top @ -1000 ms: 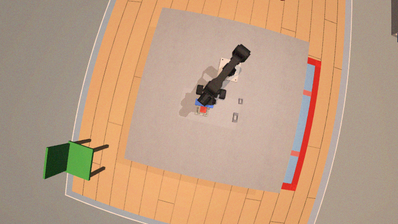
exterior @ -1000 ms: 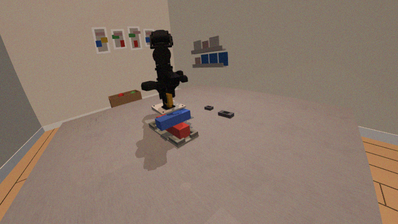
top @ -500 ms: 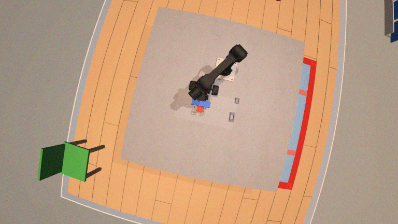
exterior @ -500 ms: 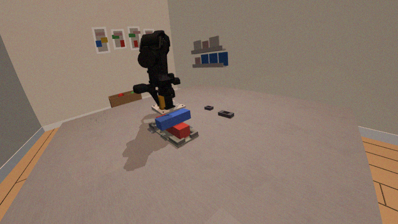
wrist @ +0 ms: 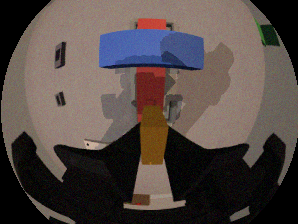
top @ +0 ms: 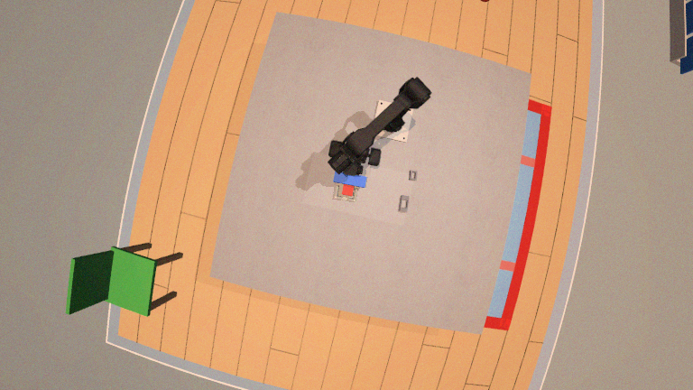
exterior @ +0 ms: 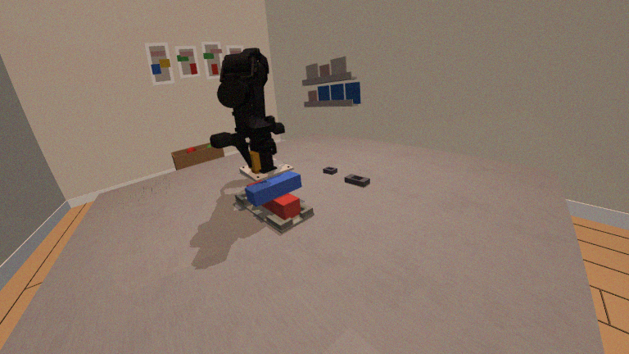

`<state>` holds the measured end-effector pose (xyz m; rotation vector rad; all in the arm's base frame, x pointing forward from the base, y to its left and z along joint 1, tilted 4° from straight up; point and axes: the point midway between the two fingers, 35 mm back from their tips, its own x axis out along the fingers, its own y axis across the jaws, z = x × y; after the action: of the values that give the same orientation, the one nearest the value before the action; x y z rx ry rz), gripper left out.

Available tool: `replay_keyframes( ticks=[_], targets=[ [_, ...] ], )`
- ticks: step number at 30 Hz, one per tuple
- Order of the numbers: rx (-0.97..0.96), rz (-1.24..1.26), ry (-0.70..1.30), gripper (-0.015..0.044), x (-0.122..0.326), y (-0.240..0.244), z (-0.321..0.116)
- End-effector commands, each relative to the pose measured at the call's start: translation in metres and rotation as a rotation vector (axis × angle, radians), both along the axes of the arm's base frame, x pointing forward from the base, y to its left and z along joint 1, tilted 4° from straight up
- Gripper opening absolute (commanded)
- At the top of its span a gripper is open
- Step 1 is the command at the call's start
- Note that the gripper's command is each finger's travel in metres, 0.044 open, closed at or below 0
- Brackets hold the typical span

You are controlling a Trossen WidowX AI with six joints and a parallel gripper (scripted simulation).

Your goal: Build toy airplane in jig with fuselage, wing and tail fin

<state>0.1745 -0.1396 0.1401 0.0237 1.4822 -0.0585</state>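
A grey tabletop [top: 363, 266] [exterior: 351, 264] [wrist: 90, 30] is set before two pale walls. From the left in the exterior view, four framed pictures [exterior: 158, 63] are hung, and one brown box [exterior: 197, 156] is seen below them. One black arm [top: 384, 116] [exterior: 251, 105] is folded, its wrist bent so that the gripper [top: 352, 167] [exterior: 256, 165] [wrist: 152, 125] is pointed downward. One orange tail fin [exterior: 255, 161] [wrist: 153, 140] is pinched upright between the fingers, near the fuselage's tail; whether they touch cannot be told. One red fuselage [top: 347, 190] [exterior: 286, 206] [wrist: 150, 85] is laid lengthwise in one grey cradle [top: 337, 198] [exterior: 281, 226] [wrist: 173, 107], crossed on top by one blue wing [top: 349, 180] [exterior: 273, 188] [wrist: 151, 48]. Farther right, two wall shelves [exterior: 328, 103] and, on the tabletop, two dark hollow blocks, a small one [top: 410, 175] [exterior: 329, 172] [wrist: 62, 102] and a larger one [top: 403, 198] [exterior: 351, 181] [wrist: 60, 64], are seen.
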Motion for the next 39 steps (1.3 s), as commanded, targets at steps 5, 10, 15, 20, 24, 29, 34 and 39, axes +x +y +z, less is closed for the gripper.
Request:
replay_keyframes(
  ticks=[5,10,15,20,24,29,34,39],
  targets=[
    [0.003,0.004,-0.004,0.0065,0.002,0.001,-0.004],
    [0.003,0.004,-0.004,0.0065,0.003,0.000,-0.012],
    [0.003,0.004,-0.004,0.0065,0.004,0.000,-0.020],
    [0.003,0.004,-0.004,0.0065,0.004,0.000,-0.028],
    [0.003,0.004,-0.004,0.0065,0.005,0.000,-0.035],
    [0.003,0.004,-0.004,0.0065,0.005,0.000,-0.040],
    [-0.003,0.008,-0.004,0.0058,0.005,-0.001,-0.038],
    [-0.003,0.008,-0.004,0.0005,0.005,-0.001,-0.038]
  ],
)
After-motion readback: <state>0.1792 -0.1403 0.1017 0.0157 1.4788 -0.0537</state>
